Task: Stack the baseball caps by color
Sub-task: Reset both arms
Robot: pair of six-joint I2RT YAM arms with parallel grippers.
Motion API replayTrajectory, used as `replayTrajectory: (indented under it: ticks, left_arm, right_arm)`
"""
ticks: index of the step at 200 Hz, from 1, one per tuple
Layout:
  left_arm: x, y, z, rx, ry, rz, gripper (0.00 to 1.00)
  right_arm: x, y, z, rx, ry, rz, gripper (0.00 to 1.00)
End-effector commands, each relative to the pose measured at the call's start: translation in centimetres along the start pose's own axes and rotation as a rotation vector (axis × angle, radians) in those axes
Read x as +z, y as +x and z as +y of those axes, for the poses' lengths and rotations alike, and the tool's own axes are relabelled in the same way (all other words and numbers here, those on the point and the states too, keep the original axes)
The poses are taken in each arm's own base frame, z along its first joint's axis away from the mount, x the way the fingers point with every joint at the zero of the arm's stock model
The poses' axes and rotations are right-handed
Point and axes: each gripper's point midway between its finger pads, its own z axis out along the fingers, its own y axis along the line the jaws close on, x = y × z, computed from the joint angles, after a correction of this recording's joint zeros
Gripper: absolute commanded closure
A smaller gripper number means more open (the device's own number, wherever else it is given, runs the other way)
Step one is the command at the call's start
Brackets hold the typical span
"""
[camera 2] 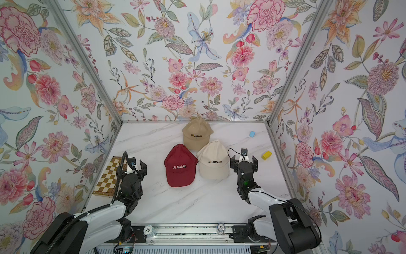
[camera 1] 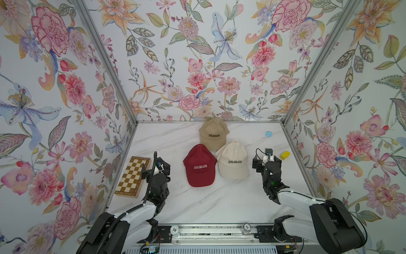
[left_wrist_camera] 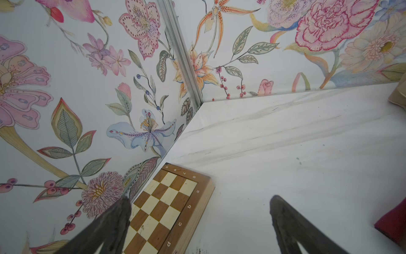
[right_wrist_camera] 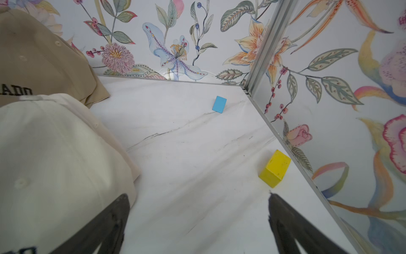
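Observation:
Three baseball caps with COLORADO lettering lie close together mid-table in both top views. The tan cap (camera 1: pixel 213 134) is at the back, the dark red cap (camera 1: pixel 199 166) front left, and the cream cap (camera 1: pixel 233 160) front right, its crown overlapping the tan brim. Left of the red cap, my left gripper (camera 1: pixel 156 166) hangs open and empty over the chessboard's edge (left_wrist_camera: pixel 171 204). My right gripper (camera 1: pixel 267 161) is open and empty just right of the cream cap (right_wrist_camera: pixel 55 154). Layered cloth edges show under the cream and tan (right_wrist_camera: pixel 39 57) caps.
A wooden chessboard (camera 1: pixel 133 177) lies by the left wall. A small blue block (camera 1: pixel 268 134) sits at the back right, and a yellow block (camera 1: pixel 285 155) is close to the right wall near my right gripper. Floral walls enclose three sides.

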Motion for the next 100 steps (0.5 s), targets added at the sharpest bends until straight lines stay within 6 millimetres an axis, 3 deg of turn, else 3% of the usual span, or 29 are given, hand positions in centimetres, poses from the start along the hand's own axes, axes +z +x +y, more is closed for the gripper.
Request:
replayTrajectory:
  ticks: [1, 22, 35, 53, 72, 100]
  left_arm:
    - [0.3, -1.0, 1.4, -0.133, -0.004, -0.093, 0.00]
    - [1.2, -1.3, 1.6, -0.151, 0.026, -0.138, 0.01]
    - [2.2, -1.6, 1.6, -0.153, 0.040, -0.154, 0.00]
    - [3.8, -2.0, 0.9, -0.131, 0.071, -0.171, 0.00]
    - [5.3, 0.3, -0.8, -0.104, 0.124, -0.116, 0.00]
    - [6.8, 0.1, -1.1, -0.113, 0.141, -0.069, 0.00]
  right_arm:
    - [0.3, -0.4, -1.2, -0.004, 0.049, -0.088, 0.01]
    - [0.9, -0.4, -1.1, -0.018, 0.010, -0.091, 0.01]
    - [1.3, -0.1, -2.6, 0.043, 0.024, -0.118, 0.01]
    - [2.3, 1.8, -4.3, 0.152, -0.013, -0.095, 0.01]
    - [2.9, 2.2, -3.2, 0.129, -0.059, -0.077, 0.01]
    - [3.7, 2.3, -2.8, 0.112, -0.065, -0.036, 0.01]
